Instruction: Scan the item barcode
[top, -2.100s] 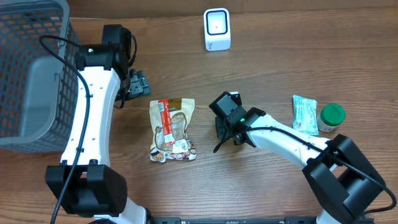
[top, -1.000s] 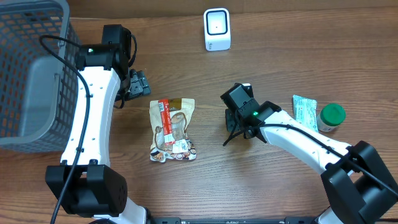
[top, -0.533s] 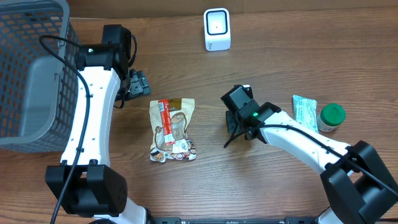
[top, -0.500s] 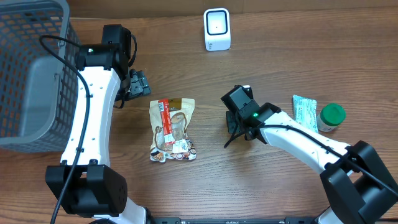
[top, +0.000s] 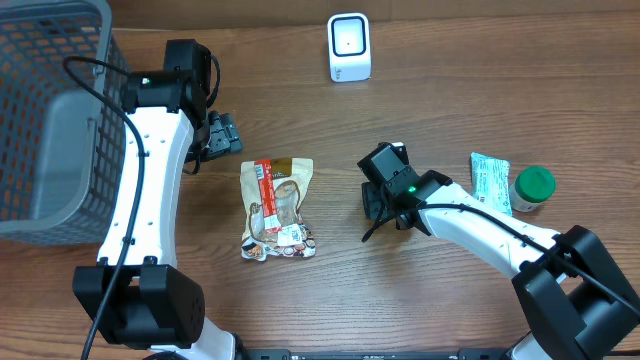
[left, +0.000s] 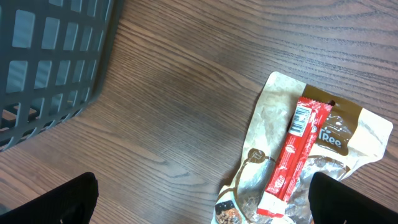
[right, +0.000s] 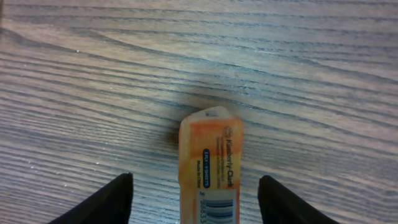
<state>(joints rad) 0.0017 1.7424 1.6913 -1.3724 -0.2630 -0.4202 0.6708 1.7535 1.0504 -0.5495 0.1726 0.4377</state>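
Observation:
An orange tissue pack (right: 210, 168) lies on the wooden table with its barcode label facing up. My right gripper (right: 199, 202) is open around it, one dark finger on each side, and neither touches it. In the overhead view the right gripper (top: 384, 193) covers the pack. The white barcode scanner (top: 349, 47) stands at the back of the table. My left gripper (top: 222, 135) is wide open and holds nothing. In its wrist view the left gripper (left: 202, 208) hovers by a snack pouch (left: 305, 155) with a red bar on it.
A grey mesh basket (top: 45, 120) fills the far left. The snack pouch (top: 277, 208) lies mid-table. At the right sit a teal packet (top: 490, 183) and a green-lidded bottle (top: 533, 187).
My right gripper's jaws have spread apart and let go of the orange pack, which now rests on the table. The left arm has not moved.

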